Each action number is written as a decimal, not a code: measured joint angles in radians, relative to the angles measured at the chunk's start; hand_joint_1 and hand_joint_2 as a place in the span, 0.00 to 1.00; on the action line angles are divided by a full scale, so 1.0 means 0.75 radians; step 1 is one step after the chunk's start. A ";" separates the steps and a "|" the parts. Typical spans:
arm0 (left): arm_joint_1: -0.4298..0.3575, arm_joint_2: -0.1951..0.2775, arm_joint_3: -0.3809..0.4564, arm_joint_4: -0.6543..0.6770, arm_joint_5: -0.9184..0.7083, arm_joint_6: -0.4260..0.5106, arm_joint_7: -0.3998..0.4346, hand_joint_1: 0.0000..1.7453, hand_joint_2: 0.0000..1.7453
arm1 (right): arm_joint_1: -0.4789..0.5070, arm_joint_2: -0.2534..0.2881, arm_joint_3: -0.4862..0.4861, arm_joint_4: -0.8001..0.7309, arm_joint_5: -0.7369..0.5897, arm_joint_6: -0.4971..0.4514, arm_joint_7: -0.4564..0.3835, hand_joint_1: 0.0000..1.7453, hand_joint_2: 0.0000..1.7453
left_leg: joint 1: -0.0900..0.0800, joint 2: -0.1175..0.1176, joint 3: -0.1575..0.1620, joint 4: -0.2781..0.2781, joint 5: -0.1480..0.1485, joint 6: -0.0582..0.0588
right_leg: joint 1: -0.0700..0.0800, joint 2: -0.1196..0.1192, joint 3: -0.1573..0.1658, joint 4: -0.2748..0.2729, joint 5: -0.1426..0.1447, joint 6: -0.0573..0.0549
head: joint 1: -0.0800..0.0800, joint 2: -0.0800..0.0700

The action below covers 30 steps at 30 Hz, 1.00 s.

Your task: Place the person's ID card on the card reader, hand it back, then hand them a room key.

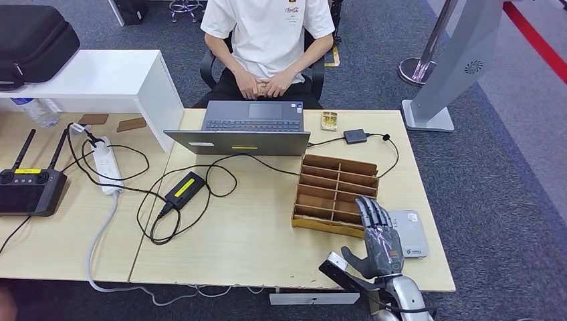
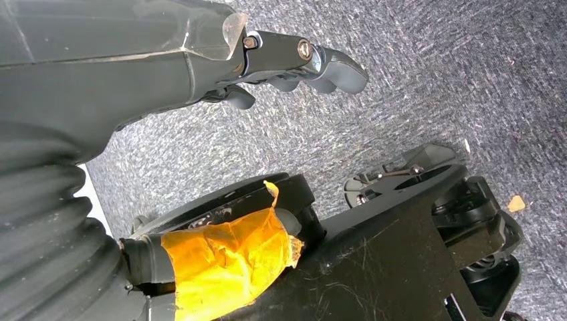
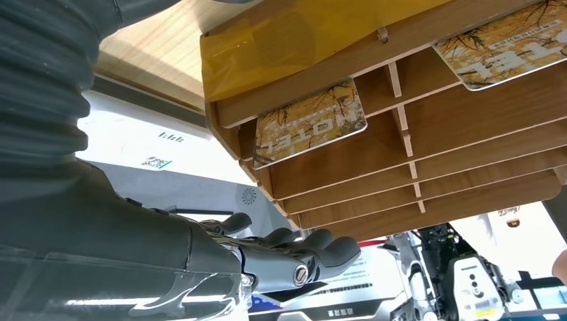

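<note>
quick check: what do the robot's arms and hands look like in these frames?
Right hand: dark grey fingers with shiny clear film across the back, on a silver forearm; a black block juts from the wrist. In the wrist views both the right hand and the left hand show a glossy dark grey shell, a ribbed dark cover behind it, rounded grey fingers and a round screw at the knuckle.

Open laptop (image 1: 251,127) at the centre of the frame, near the table's far edge. Black power brick (image 1: 184,188) just below and left of it, amid looping black cables. White power strip (image 1: 107,164) further left. Black remote controller (image 1: 28,189) with two antennas at the left edge. Black case (image 1: 32,39) on a white shelf (image 1: 100,80), upper left. Grey floor stand (image 1: 451,67), upper right.
</note>
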 joint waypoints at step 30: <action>0.000 0.001 0.034 0.000 0.021 0.002 -0.002 0.00 1.00 | -0.031 0.007 0.000 0.035 -0.042 0.002 -0.001 0.00 1.00 | 0.000 0.000 0.000 0.000 0.000 0.000 | 0.000 0.000 0.000 0.000 0.000 0.000 | 0.000 0.000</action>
